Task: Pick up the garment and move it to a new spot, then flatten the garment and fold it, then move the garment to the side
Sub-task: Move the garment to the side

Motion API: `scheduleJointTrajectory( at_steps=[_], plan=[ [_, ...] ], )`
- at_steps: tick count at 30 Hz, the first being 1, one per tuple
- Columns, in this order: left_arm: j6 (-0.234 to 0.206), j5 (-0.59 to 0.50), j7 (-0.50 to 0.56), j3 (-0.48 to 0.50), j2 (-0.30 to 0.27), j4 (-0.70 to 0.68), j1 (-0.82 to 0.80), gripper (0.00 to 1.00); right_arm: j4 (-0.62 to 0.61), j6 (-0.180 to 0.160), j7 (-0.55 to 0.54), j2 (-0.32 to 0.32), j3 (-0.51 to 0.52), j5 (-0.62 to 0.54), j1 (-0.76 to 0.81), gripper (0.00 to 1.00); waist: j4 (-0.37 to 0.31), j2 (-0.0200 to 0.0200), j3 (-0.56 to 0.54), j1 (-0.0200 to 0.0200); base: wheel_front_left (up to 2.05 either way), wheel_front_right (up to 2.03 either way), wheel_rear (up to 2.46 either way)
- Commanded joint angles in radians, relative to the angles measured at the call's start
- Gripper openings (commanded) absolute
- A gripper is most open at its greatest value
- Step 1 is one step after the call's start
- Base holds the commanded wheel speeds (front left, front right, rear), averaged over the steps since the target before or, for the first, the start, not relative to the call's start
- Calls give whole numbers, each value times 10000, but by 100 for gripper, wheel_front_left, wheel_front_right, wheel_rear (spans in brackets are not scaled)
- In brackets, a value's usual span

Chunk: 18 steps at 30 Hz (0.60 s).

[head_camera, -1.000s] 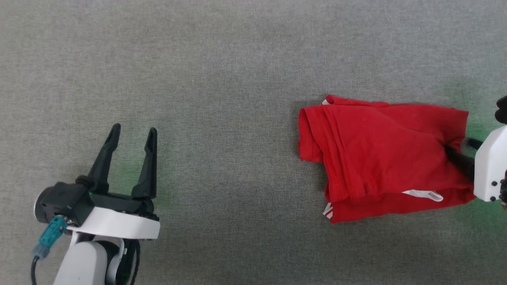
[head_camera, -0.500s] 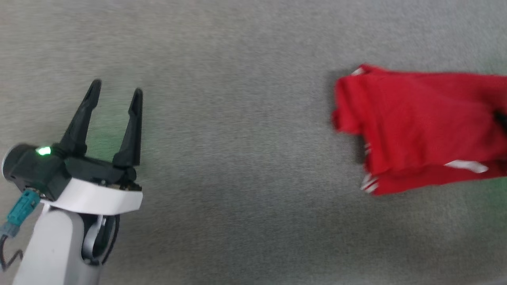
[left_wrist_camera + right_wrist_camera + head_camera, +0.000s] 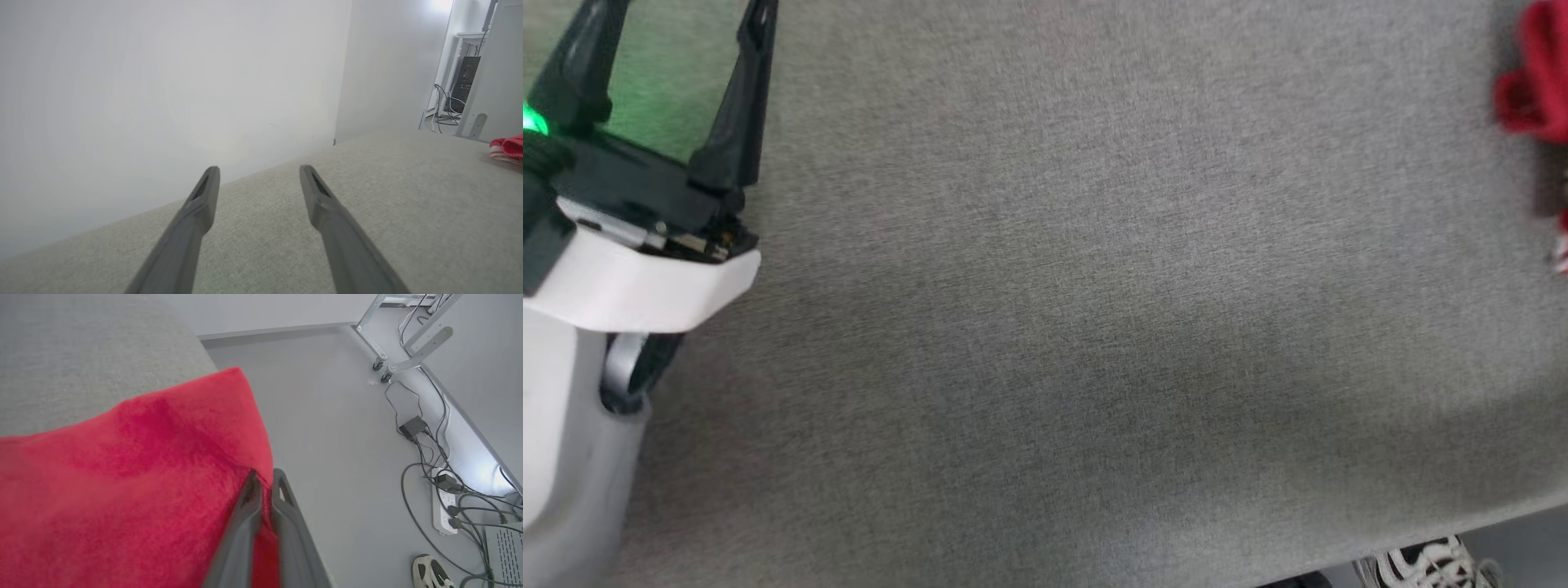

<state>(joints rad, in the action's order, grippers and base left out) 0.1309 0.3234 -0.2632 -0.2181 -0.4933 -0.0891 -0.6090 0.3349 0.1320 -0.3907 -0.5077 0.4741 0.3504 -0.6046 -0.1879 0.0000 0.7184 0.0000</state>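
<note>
The red garment (image 3: 122, 473) fills the left of the right wrist view, hanging past the edge of the grey table (image 3: 81, 355) over the floor. My right gripper (image 3: 264, 477) is shut on the garment's edge, a fold of red cloth pinched between its fingers. In the head view a small part of the garment (image 3: 1531, 86) shows at the far right edge, with a bit of striped trim. The left wrist view catches the garment (image 3: 508, 148) far off at the right. My left gripper (image 3: 678, 16) stands open over the table's left side, holding nothing, its fingers (image 3: 204, 196) spread apart.
The grey fabric table (image 3: 1054, 286) spans the head view; its front edge runs along the lower right. A person's shoe (image 3: 1421, 563) stands below that edge. Cables and a power strip (image 3: 443, 502) lie on the floor beside a metal stand (image 3: 404, 339). A white wall (image 3: 163, 81) lies beyond the table.
The whole head view has shifted, so the camera moved. The garment, held by my right gripper, now lies at the table's right edge, partly over the floor. The left gripper stays open.
</note>
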Motion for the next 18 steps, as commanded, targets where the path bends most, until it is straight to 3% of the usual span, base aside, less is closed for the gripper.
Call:
scheduleJointTrajectory(
  at_steps=[1,6,12,13,14,18],
  plan=[
    [-14,97,-18,-46,-118,-57,-233,100,210,-26,249,51,116,-292,-339,0,-208,0,457,0,0,0,0],
    [-14,196,-18,-243,-276,-48,-781,100,1273,-26,1345,185,615,-1321,-1363,0,-143,0,699,0,0,0,0],
    [-14,177,-17,-193,-35,143,-639,100,2591,-26,2406,103,571,-2047,-1977,0,44,0,459,0,0,0,0],
    [-14,184,-18,-149,45,184,-545,100,2762,-26,2584,92,502,-2132,-2013,37,78,0,360,0,0,0,0],
    [-14,203,-18,4,190,311,-338,100,3023,-26,2896,63,317,-2258,-1998,100,150,0,84,0,0,0,0],
    [-14,257,-18,349,638,589,339,100,3168,-26,3267,-80,-231,-2297,-1625,100,406,0,-667,0,0,0,0]
  ],
)
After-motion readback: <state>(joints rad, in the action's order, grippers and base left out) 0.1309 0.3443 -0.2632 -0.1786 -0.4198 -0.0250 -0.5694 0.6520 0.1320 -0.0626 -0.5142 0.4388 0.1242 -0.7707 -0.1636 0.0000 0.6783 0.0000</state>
